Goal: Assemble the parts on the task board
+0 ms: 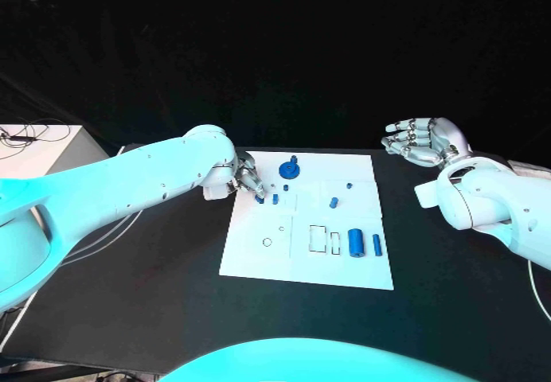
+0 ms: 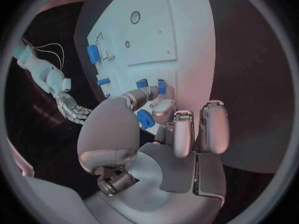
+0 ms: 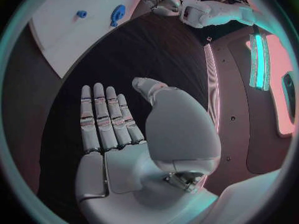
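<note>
The white task board lies mid-table. My left hand hovers over its far left corner, fingers curled down, with fingertips at a small blue part; a second small part stands beside it. The part at my fingertips is pinched. A blue round part sits just beyond that hand. Another small blue piece lies mid-board, and two blue cylinders lie near the right edge. My right hand is raised off the board's far right, fingers extended side by side, holding nothing.
Outlined slots and a small ring hole mark the board's near half. A pale box with cables stands at the far left of the table. Black tabletop surrounds the board.
</note>
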Tool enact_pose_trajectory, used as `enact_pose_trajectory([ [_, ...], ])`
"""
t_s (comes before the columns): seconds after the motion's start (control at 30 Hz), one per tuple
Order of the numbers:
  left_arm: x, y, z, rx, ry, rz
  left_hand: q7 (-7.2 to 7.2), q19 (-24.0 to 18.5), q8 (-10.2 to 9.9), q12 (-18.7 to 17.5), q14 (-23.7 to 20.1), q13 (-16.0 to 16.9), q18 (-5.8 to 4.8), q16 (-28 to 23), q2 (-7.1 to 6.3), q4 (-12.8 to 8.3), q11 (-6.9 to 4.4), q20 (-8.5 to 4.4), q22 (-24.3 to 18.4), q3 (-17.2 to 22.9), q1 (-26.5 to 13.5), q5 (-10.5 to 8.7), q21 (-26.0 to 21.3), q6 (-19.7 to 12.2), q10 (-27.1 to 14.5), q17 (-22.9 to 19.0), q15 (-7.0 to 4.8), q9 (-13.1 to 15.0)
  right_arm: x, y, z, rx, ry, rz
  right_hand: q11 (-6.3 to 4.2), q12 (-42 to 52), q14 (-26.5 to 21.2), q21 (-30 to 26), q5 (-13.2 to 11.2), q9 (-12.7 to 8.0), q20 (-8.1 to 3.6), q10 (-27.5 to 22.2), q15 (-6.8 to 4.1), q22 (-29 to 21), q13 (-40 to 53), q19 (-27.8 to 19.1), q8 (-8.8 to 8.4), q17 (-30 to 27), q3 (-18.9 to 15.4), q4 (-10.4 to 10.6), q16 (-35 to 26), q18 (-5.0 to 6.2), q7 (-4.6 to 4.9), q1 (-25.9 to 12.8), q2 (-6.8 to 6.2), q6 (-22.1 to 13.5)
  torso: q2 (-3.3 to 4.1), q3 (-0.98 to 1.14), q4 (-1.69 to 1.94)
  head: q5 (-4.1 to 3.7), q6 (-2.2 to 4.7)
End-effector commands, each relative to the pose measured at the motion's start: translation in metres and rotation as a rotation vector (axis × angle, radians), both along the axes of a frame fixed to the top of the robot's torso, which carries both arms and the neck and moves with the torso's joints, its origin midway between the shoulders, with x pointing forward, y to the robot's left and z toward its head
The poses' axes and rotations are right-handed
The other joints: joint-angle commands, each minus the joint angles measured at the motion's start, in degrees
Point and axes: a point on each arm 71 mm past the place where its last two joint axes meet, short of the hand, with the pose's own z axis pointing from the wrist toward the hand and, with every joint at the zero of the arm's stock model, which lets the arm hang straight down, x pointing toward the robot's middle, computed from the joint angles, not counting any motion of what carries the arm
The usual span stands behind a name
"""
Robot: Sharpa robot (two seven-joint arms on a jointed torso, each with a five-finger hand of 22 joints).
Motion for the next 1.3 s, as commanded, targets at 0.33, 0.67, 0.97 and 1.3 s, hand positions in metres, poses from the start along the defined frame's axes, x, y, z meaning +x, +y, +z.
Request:
enact_pose_trajectory([
  [0.33,-0.0045,-0.0100,-0.0050,0.036,0.024,-0.065,-6.73,0.5,8.0,0.3,6.1,0.1,-0.80,0.2,1.10,-0.6,-0.92,0.28,2.4,0.5,1.2,0.49,0.0,7.8,1.4,15.1,-0.40,18.6,-0.0006,0.0016,0.0002,0.001,-0.002,0.019,0.26,-0.1,0.1,-0.1,0.4,0.0,-0.17,-0.1,0.28,0.0,-0.1,-0.4,-0.19,0.0,-0.3,0.0,-0.4,0.31,4.05,-0.5,0.13,-0.1,-0.02,0.01,0.01,-0.20,-0.02],
  [0.67,-0.0049,-0.0114,-0.0044,0.071,0.004,-0.086,-6.75,0.6,7.8,0.2,6.1,0.2,-0.82,0.2,1.19,-1.0,-0.95,0.38,2.5,0.9,1.4,0.79,0.0,8.0,1.5,15.1,-0.42,18.6,-0.0009,0.0015,0.0002,0.002,-0.002,0.021,0.26,-0.1,0.1,-0.1,0.4,-0.1,-0.16,-0.1,0.29,-0.2,-0.1,-0.4,-0.19,-0.1,-0.3,0.0,-0.4,0.31,4.05,-0.5,0.15,-0.1,-0.03,-0.10,0.03,-0.29,0.01],
  [0.97,-0.0037,-0.0091,-0.0031,0.094,-0.029,-0.082,-6.76,0.7,7.7,0.3,6.1,0.3,-0.86,0.2,1.37,-1.3,-0.96,0.49,2.7,1.4,1.5,1.24,0.1,8.3,1.8,15.1,-0.43,18.7,-0.0010,0.0017,0.0002,0.002,-0.002,0.022,0.26,-0.1,0.1,-0.1,0.5,-0.1,-0.16,-0.1,0.29,-0.2,-0.1,-0.4,-0.19,-0.1,-0.3,0.0,-0.4,0.31,4.05,-0.5,0.15,-0.1,-0.01,-0.12,0.06,-0.24,0.07],
  [1.3,-0.0050,-0.0109,-0.0031,0.082,-0.023,-0.084,-6.75,0.9,7.7,0.4,6.1,0.6,-0.90,0.2,1.38,-1.4,-0.95,0.61,2.9,1.8,1.2,1.74,0.2,8.6,2.0,15.1,-0.42,18.8,-0.0010,0.0020,0.0002,0.002,-0.002,0.024,0.26,-0.1,0.1,-0.1,0.5,-0.1,-0.16,-0.1,0.29,-0.2,-0.1,-0.4,-0.19,-0.1,-0.3,0.0,-0.4,0.31,4.05,-0.5,0.15,-0.1,0.02,-0.08,0.03,-0.21,0.06],
])
